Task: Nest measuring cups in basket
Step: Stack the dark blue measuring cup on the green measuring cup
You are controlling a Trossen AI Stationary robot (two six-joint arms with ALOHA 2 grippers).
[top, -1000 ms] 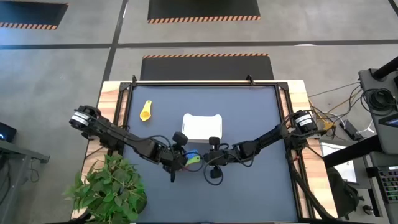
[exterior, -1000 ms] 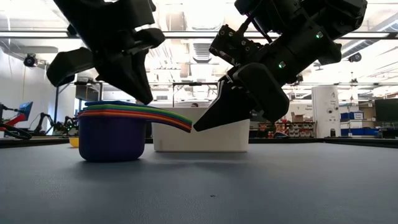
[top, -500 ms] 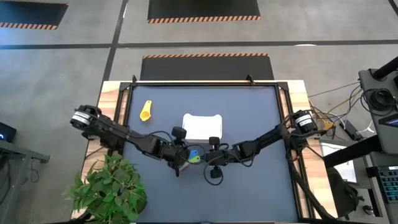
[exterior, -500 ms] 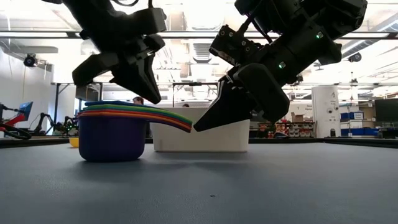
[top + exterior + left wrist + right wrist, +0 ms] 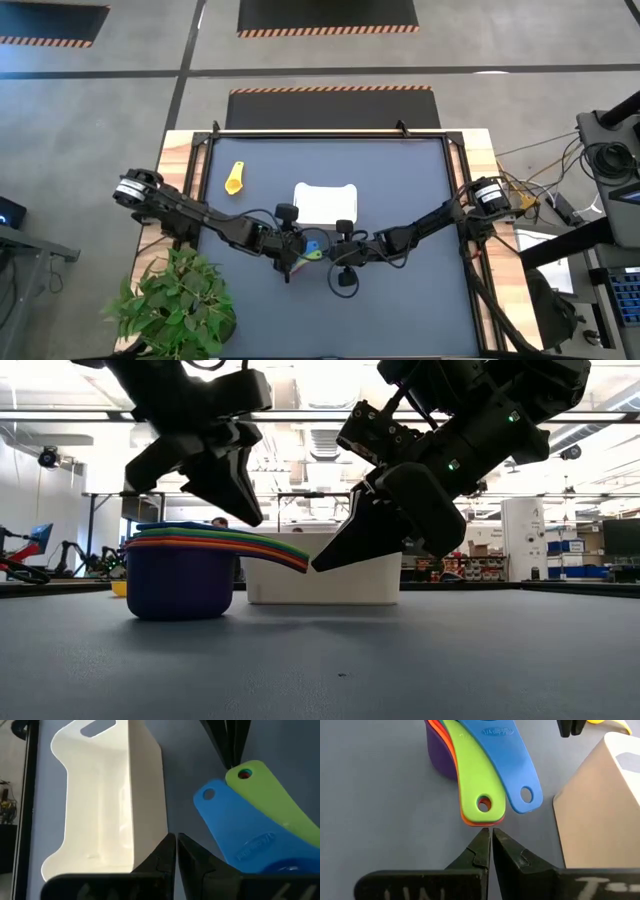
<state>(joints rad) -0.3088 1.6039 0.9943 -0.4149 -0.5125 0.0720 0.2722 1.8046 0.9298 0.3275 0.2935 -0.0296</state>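
Note:
The nested stack of measuring cups (image 5: 312, 248) stands on the table on the bottom of its outer purple cup (image 5: 180, 582). Orange, red, green and blue handles fan out toward the right. The blue handle (image 5: 235, 827) splays off the green one (image 5: 475, 775). A lone yellow cup (image 5: 235, 178) lies far left. The white basket (image 5: 325, 203) sits just beyond the stack. My left gripper (image 5: 252, 518) is shut and hovers just above the handles. In the left wrist view my left gripper (image 5: 176, 840) points between basket and blue handle. My right gripper (image 5: 316, 565) is shut at the handles' free end. My right gripper (image 5: 488, 831) meets the free end of the stacked handles (image 5: 481, 822) with its shut fingertips. It comes slanting down from the table's right, in line with the handles. The stack stays on the table, upright.
The basket's near wall (image 5: 300, 588) stands close behind the handles. A potted plant (image 5: 175, 305) sits at the table's near left corner. Bare dark mat (image 5: 400, 300) lies in front of the arms. The raised table frame (image 5: 320, 135) runs along the far edge.
My left gripper has moved toward the table's right, over the stack's handles, and has turned about as it went; its fingers stay shut. The cups and my right arm have kept still.

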